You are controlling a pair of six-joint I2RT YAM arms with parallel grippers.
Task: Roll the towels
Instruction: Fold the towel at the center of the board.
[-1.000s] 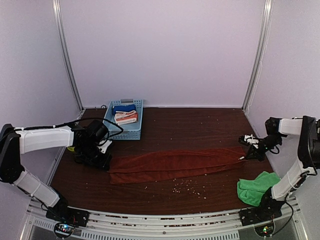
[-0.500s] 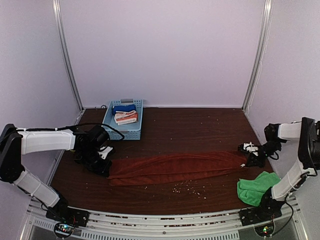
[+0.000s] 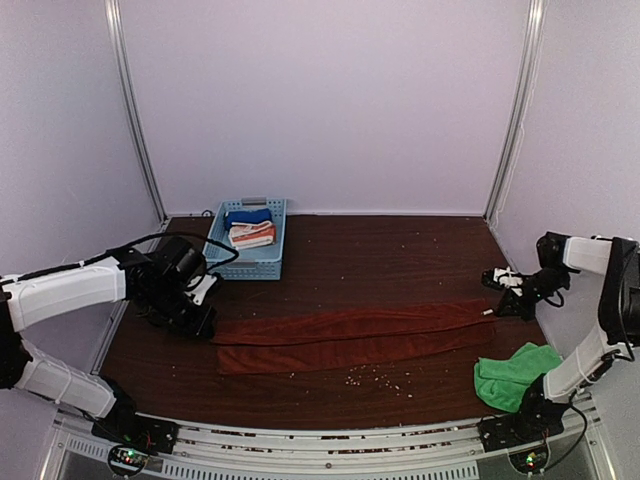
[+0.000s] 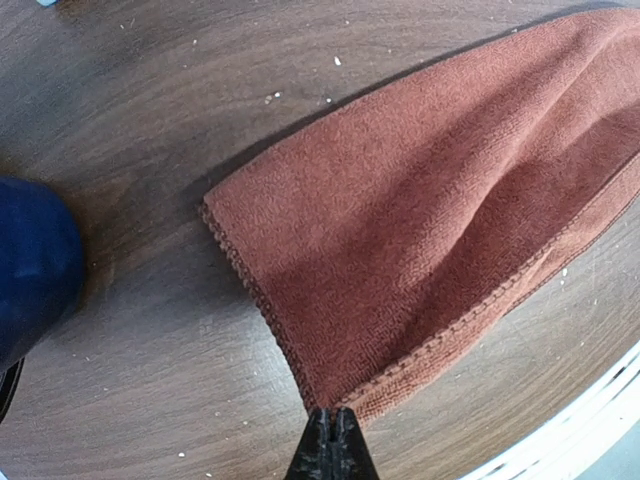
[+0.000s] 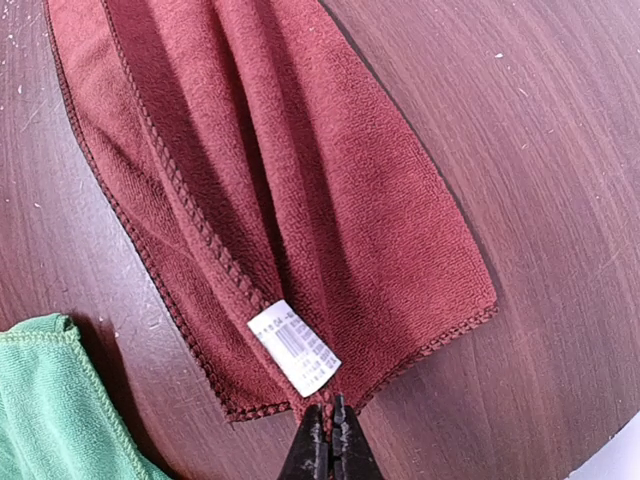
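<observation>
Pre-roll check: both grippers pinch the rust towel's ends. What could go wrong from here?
1. The left gripper and right gripper each hold only the very hem of the rust towel, so a pull could slip it free.
2. The towel lies in lengthwise folds, so a roll may come out uneven.
3. The green towel sits close to the right end and might get dragged along.

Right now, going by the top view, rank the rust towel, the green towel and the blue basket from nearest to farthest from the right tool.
1. rust towel: its right end is pinched in the shut right tool.
2. green towel: crumpled at the near right, by that arm's base.
3. blue basket: far across, at the back left.
</observation>
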